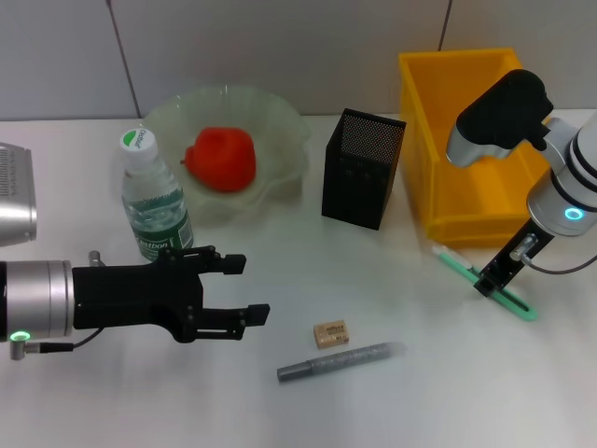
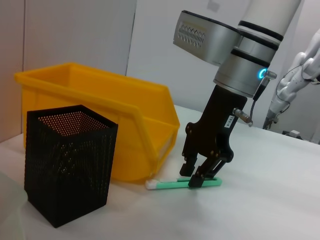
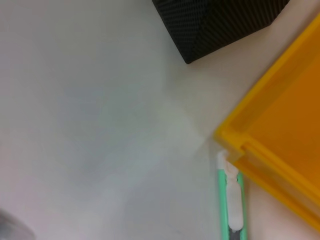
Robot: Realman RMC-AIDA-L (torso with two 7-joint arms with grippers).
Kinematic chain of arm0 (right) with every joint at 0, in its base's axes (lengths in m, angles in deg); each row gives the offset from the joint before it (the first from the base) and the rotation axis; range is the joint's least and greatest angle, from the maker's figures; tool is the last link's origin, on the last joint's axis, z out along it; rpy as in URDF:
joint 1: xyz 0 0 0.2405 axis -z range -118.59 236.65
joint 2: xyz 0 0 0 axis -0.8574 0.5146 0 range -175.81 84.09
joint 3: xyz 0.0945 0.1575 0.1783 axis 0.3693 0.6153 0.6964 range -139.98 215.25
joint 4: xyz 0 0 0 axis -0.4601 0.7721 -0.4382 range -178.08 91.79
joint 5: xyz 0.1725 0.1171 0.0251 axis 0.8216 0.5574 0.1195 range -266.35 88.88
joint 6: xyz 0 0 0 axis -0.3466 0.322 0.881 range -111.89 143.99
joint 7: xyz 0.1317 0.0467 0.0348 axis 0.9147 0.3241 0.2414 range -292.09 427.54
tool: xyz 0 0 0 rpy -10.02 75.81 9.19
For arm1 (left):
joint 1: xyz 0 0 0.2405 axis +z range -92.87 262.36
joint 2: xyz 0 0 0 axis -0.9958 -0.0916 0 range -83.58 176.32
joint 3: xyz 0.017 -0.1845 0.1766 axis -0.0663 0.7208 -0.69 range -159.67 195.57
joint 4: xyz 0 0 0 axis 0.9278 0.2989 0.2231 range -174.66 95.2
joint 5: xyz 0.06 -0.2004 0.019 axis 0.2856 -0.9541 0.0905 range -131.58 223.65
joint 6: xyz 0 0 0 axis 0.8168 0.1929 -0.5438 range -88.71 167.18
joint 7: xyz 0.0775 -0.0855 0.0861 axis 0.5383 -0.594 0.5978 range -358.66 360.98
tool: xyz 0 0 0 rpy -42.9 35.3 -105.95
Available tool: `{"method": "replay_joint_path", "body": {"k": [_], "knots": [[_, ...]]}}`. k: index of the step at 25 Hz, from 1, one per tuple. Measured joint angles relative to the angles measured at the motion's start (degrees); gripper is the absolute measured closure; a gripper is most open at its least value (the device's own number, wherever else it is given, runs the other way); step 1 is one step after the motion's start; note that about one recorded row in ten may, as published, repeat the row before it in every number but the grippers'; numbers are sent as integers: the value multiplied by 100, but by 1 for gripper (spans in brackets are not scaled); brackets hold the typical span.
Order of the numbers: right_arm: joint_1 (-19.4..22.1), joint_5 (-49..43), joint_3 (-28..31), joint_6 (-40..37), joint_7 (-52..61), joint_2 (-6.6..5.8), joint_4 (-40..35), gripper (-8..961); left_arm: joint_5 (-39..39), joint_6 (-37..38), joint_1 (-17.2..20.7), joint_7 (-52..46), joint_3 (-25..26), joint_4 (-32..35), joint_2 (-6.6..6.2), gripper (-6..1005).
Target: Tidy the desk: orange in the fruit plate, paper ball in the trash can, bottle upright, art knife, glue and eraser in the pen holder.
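Right gripper [image 1: 489,281], black fingers a little apart, is down astride the slim green art knife [image 1: 485,278] on the matte white desk [image 1: 410,401], just in front of the glossy yellow trash can [image 1: 448,140]. Left gripper [image 1: 244,289] hovers wide open and empty beside the upright clear bottle [image 1: 154,201]. Smooth orange [image 1: 222,159] sits in the ruffled glass fruit plate [image 1: 280,117]; square mesh pen holder [image 1: 363,168] stands between plate and can, with the tan eraser [image 1: 330,333] and grey glue stick [image 1: 340,361] lying on open desk near the front.

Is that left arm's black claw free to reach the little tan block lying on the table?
Probably yes. The left gripper hovers open beside the small tan rectangular eraser, with only bare white table between them. The grey pen-like tool lies just past the eraser, not in the way.
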Motion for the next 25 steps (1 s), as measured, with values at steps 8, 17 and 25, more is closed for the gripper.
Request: {"method": "replay_joint_path", "body": {"k": [8,17,25], "knots": [[4,-1,15,45,-2,-1,38,711,0,-3,-1,-5,0,-4,1,194],[-21,-1,11,51,-2,-1,75,766,1,-9,1,-4,0,-5,1,194],[-17,-1,-1,57,-1,0,84,764,1,-9,-5,-3,0,1,0,194]]}}
